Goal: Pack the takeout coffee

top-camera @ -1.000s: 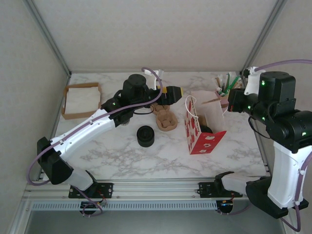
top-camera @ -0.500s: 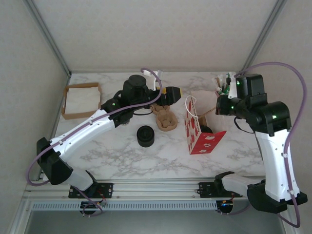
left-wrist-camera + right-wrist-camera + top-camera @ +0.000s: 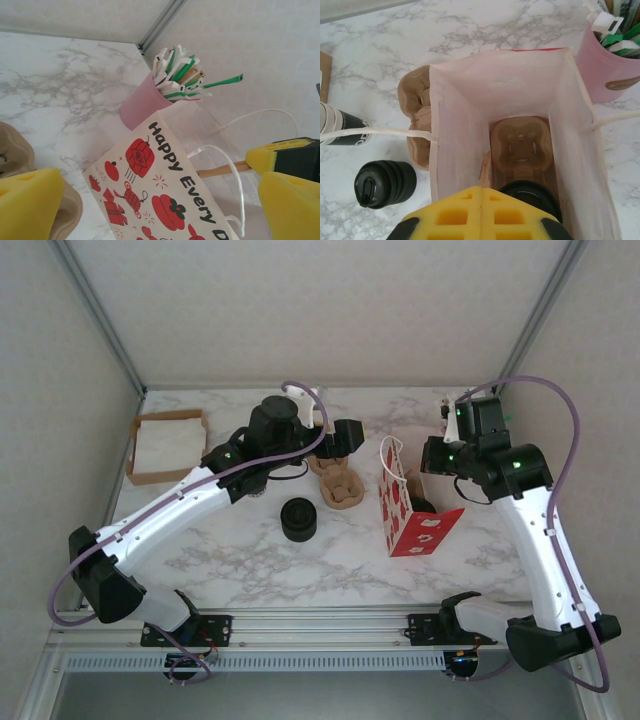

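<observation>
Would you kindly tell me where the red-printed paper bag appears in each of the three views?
Top external: paper bag, right of centre, standing open.
Left wrist: paper bag, bottom centre, printed side facing.
Right wrist: paper bag, centre, seen down its mouth.
Landmark: brown cup carrier just left of it.

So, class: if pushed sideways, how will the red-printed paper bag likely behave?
The bag would probably crumple; its walls look thin. The carrier and lidded cup inside likely weigh its base, so it may slide rather than tip.
</observation>
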`<state>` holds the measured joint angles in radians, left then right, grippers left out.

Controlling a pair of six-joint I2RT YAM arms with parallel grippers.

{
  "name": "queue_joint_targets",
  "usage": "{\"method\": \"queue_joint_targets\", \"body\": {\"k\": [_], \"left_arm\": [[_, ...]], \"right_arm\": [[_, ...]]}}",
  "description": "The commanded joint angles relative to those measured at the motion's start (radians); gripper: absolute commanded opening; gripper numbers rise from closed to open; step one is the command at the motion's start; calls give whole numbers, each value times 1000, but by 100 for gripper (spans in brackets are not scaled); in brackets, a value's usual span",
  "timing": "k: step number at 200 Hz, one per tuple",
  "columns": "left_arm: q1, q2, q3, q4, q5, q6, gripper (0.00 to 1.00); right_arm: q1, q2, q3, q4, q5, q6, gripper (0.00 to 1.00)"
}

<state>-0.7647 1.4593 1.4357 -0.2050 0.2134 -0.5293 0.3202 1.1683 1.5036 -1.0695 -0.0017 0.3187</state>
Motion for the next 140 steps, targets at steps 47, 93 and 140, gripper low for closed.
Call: {"method": "queue_joint_targets", "body": {"k": [47, 93, 140], "left_arm": [[-5, 14, 27, -55, -93, 31, 100], [-5, 44, 40, -50, -115, 19, 100], [-4, 59, 41, -49, -118, 12, 100]], "right_arm": [[-24, -24, -133, 144, -41, 12, 0], [-32, -10, -179, 185, -61, 5, 0], [-39, 3, -201, 206, -60, -7, 0]]}}
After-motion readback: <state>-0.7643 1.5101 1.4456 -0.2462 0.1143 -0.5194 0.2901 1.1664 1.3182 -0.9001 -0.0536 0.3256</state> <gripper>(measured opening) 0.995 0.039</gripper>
